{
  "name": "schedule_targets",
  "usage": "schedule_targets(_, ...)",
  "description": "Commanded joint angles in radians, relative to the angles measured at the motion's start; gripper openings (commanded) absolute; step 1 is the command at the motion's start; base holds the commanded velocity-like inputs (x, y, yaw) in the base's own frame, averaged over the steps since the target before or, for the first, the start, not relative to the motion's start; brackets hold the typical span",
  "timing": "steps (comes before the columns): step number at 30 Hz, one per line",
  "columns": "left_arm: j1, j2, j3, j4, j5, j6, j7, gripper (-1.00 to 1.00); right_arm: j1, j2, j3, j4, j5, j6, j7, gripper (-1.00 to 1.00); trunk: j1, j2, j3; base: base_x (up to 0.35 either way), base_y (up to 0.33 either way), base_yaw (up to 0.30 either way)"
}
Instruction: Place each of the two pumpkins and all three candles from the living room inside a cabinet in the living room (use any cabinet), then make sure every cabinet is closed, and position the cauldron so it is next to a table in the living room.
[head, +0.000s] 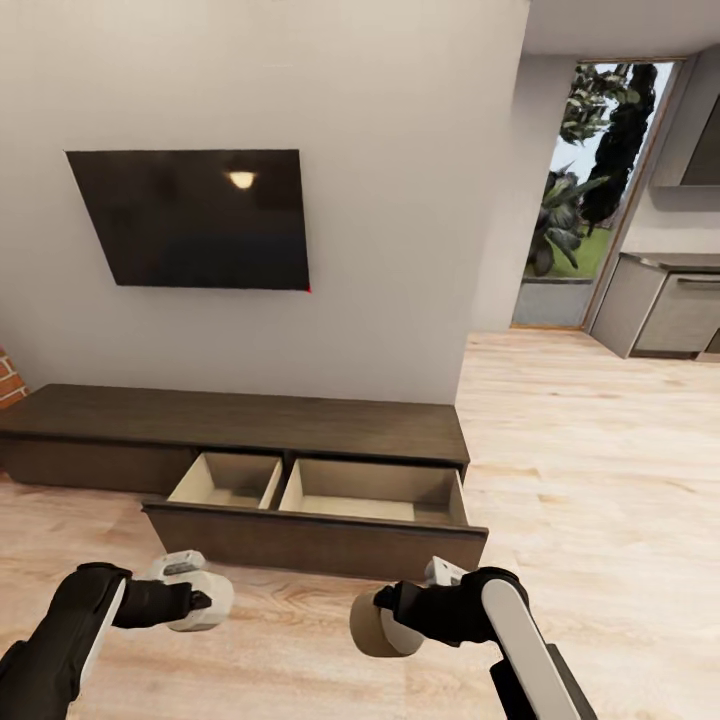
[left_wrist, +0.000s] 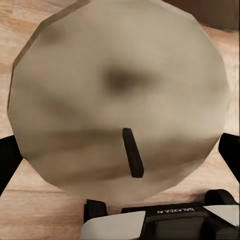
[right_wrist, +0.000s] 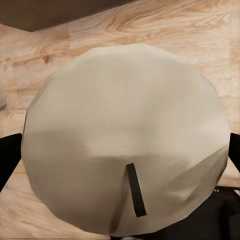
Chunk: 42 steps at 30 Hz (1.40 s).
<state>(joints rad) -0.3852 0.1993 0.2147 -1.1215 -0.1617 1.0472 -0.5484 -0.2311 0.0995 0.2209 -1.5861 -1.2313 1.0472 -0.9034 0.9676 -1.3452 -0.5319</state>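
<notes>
Dark brown wood forms the cabinet (head: 235, 425) against the wall, its wide drawer (head: 318, 525) pulled out and showing two pale compartments. Each gripper clamps a candle above the plank floor (head: 590, 480) before it: left gripper (head: 205, 600) on one candle (left_wrist: 120, 100), right gripper (head: 385, 610) on another candle (right_wrist: 127, 145). Inverted lettering, seemingly "GALAXEA", marks the robot's base.

A pale beige candle (left_wrist: 120, 100) with a dark wick sits between the left gripper's black fingers (left_wrist: 9, 160).
</notes>
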Motion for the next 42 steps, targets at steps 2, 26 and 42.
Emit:
schedule_targets(2,0.0,0.03,0.0,-0.002,-0.003,0.0,-0.101,-1.0,0.0,-0.014,0.0,-0.001,-0.015,0.0,0.003,-1.0,-0.008,0.014,0.006,0.0,0.0,0.0)
schedule_targets(26,0.0,0.169,0.012,-0.003,-0.004,-0.001,-0.587,-1.0,0.002,-0.135,-0.014,-0.002,-0.01,-0.007,0.666,-1.0,-0.1,0.182,0.082,0.0,0.0,0.0)
schedule_targets(42,0.0,0.198,0.063,-0.015,-0.008,-0.001,-0.73,-1.0,0.022,-0.155,-0.057,-0.002,-0.006,-0.009,0.767,-1.0,-0.161,0.294,0.132,0.0,0.0,0.0)
